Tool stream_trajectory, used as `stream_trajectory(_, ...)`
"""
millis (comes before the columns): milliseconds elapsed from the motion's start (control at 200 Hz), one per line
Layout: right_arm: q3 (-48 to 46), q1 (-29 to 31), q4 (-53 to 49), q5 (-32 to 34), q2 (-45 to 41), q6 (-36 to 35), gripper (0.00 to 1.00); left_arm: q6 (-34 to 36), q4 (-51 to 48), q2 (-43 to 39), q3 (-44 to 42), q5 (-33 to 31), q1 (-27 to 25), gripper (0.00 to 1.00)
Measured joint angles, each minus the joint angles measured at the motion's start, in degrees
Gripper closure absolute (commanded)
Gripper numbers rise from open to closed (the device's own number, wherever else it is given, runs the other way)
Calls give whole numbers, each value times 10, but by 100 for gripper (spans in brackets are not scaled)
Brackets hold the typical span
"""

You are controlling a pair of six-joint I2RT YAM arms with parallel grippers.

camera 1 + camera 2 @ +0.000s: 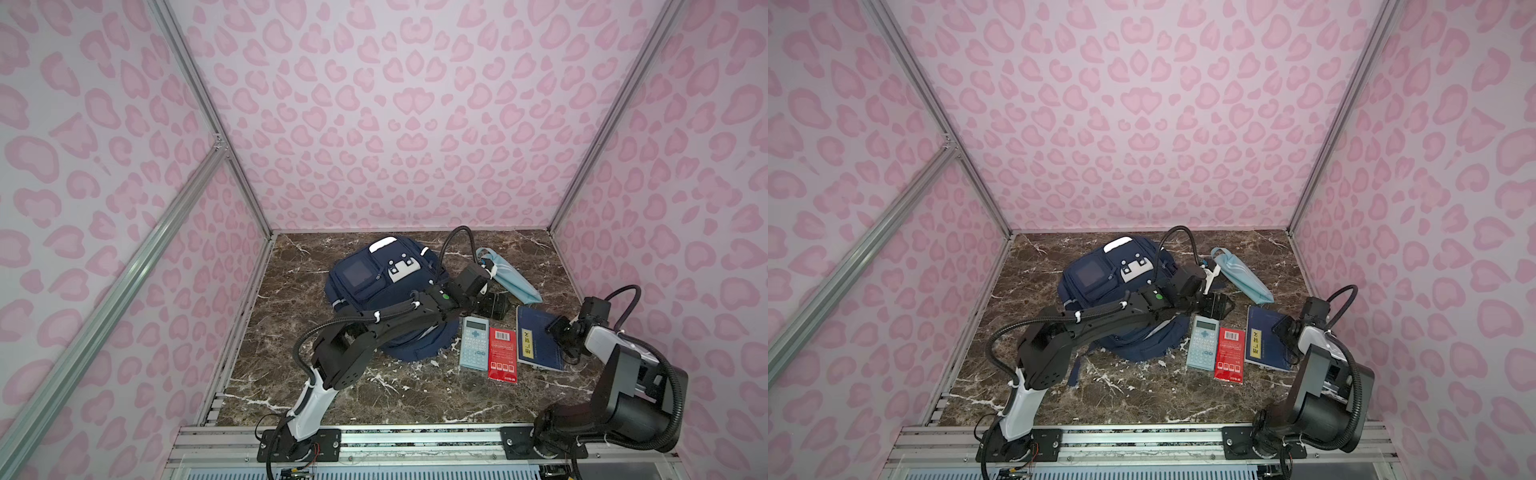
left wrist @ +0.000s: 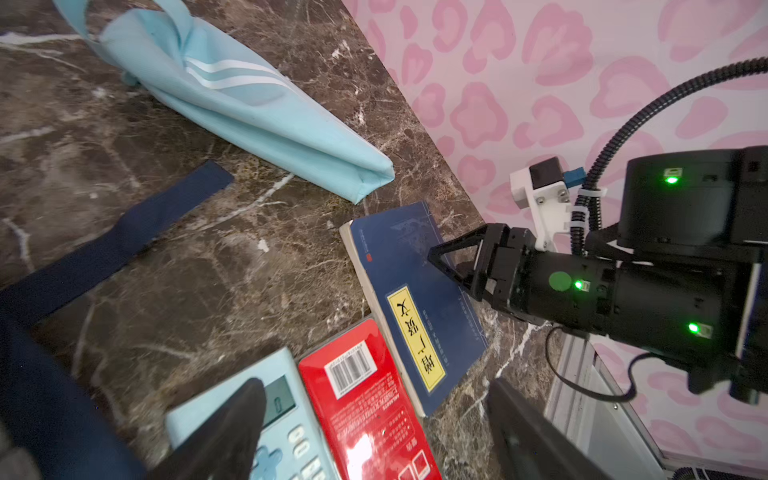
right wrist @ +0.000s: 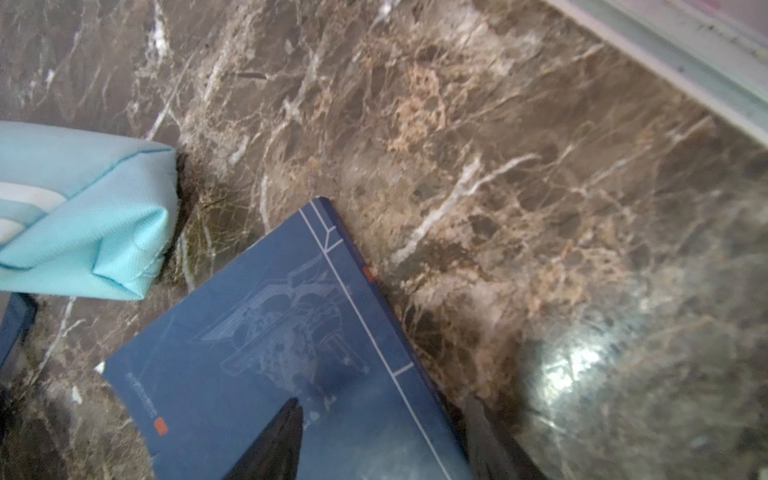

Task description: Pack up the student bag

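We list first the right gripper (image 3: 382, 401). Its jaws stand apart, one finger (image 3: 270, 444) over the cover of the navy book (image 3: 249, 353) and the other past the book's long edge, above the bare counter (image 3: 540, 208). Only its own wrist view shows this straddle. In both top views that gripper (image 1: 555, 328) is a dark block over the book and we cannot read the gap. We cannot tell whether a finger touches the cover.

Next, the left gripper (image 2: 374, 390): jaws wide, holding nothing, above the light blue calculator (image 2: 291, 415) and the red booklet (image 2: 365, 399). The frame cuts off both fingers.

The student bag (image 1: 374, 274) lies front-up, from the counter's far edge to its middle. The left arm (image 1: 395, 320) hides its near half. The left wrist view gives only a strap (image 2: 166, 208) and part of the navy body.

Calculator, booklet and book lie side by side, the book nearest the counter's right edge.

The striped pouch (image 1: 509, 276) lies between the bag and the right edge. One end is just beside the book's far corner, seen close in both wrist views.
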Motion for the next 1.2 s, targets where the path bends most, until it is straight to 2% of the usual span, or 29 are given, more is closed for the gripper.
stream_trajectory(180,-26,42,14,-21,-21,-3,34,-9,-9,66,37,15,-2,23)
stream_trajectory(220,-31,46,14,-23,-28,-2,33,-14,-9,77,40,17,-2,28)
stream_trajectory(265,-31,45,12,-24,-30,-2,32,-22,-11,90,48,18,-1,33)
stream_trajectory(390,-16,37,-5,-32,-23,-1,27,-37,-11,132,70,25,-1,35)
stream_trajectory(615,15,-4,-1,-60,20,1,27,-72,25,190,116,66,-3,38)
stream_trajectory(825,23,5,38,-73,50,-7,29,-113,65,236,153,72,-3,49)
stream_trajectory(920,17,9,59,-80,55,-12,30,-132,104,257,159,85,-3,62)
stream_trajectory(950,16,10,64,-82,55,-13,30,-138,106,259,160,84,-3,71)
stream_trajectory(995,14,10,67,-83,55,-14,30,-146,110,261,161,84,-2,76)
stream_trajectory(1120,12,10,73,-82,51,-15,31,-157,112,261,162,84,-1,77)
stream_trajectory(1180,11,10,76,-82,49,-15,31,-159,112,261,162,85,-1,65)
stream_trajectory(1200,11,10,77,-82,49,-15,31,-159,112,261,162,85,-1,58)
